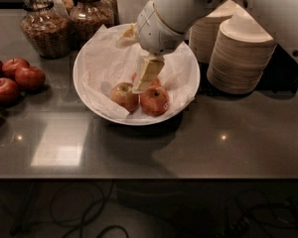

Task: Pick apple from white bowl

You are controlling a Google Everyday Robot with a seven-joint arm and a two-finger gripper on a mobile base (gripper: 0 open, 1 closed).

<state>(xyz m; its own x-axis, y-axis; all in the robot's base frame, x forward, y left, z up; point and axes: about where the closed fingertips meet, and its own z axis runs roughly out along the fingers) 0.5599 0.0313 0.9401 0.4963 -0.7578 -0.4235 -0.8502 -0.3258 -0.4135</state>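
The gripper hangs inside the white bowl, reaching down from the arm's pale wrist above the bowl's far half, its beige tip lowered among the fruit; it is spread open, and nothing shows it gripping anything. The apple, yellow-golden with a red blush, lies on the crinkled white paper in the near part of the bowl, just left of the gripper's tip and seemingly touching it. Just right of the tip lies a redder apple, close beside the first one. A bit of a third reddish fruit shows behind the gripper, mostly hidden by it. The bowl stands on a dark grey counter. To the left, well apart from the bowl, a group of dark-red apples sits at the picture's left edge. Behind the bowl on the left stand glass jars with brownish contents, and to its right two stacks of beige disposable bowls. Below the counter's front edge, dark cables lie on the floor
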